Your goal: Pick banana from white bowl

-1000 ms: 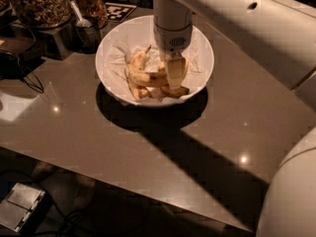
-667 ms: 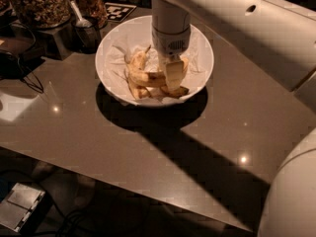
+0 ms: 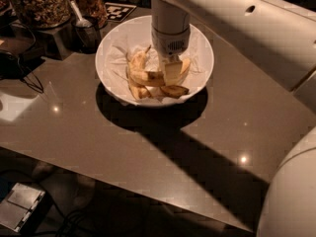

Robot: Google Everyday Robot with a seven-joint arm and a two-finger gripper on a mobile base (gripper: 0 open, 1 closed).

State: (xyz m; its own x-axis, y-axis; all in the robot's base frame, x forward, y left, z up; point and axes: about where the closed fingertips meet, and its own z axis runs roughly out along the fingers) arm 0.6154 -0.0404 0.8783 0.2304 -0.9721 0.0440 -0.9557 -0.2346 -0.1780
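Note:
The white bowl (image 3: pixel 116 41) stands at the back of the brown table, lined with crumpled white paper. Three yellow bananas lie in it. The long, gently curved banana (image 3: pixel 145 77) lies across the middle, and its right end passes under my gripper. A second banana (image 3: pixel 137 60) stands more upright at the left, and a short stubby one (image 3: pixel 174 90) lies at the front right. My gripper (image 3: pixel 173 73) points straight down from the white arm into the bowl, right on the long banana.
A dark metal cup with a spoon (image 3: pixel 88 31) stands just left of the bowl. Jars of nuts (image 3: pixel 37 4) and a black-and-white tag (image 3: pixel 121 10) are behind it. Cables (image 3: pixel 22 73) lie at the left. The table's front edge (image 3: pixel 123 181) runs diagonally, with a box on the floor (image 3: pixel 19 209).
My gripper has shifted very slightly to the left inside the bowl. The bananas and the bowl have not visibly moved.

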